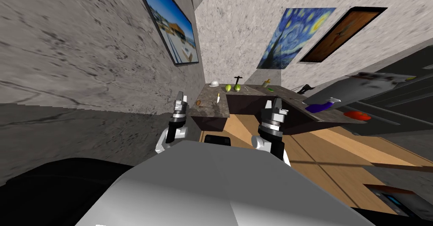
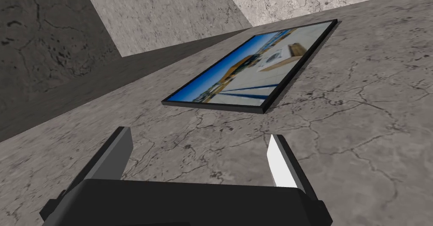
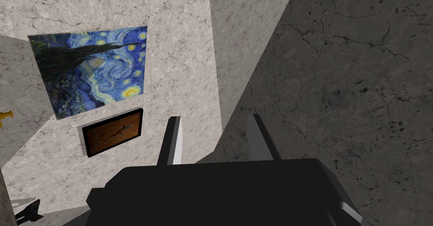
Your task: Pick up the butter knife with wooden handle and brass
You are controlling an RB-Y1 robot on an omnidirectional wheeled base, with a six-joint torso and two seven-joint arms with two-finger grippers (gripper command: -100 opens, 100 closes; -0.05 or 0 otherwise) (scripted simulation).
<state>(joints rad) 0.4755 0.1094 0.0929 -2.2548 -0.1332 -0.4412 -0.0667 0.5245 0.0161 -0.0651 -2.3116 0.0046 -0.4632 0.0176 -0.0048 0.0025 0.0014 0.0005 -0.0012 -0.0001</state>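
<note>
Claws spread and empty: left claw (image 1: 180, 98), right claw (image 1: 272, 105), both well short of the desk (image 1: 210, 108). Butter knife (image 1: 218, 97) lies near the inner edge of its left wing. Close in first, then drop one claw straight across the handle.

counter (image 1: 213, 110): dark speckled stone look | floor (image 1: 338, 151): light wood boards | wall (image 1: 84, 67): grey, cracked, matt
</note>
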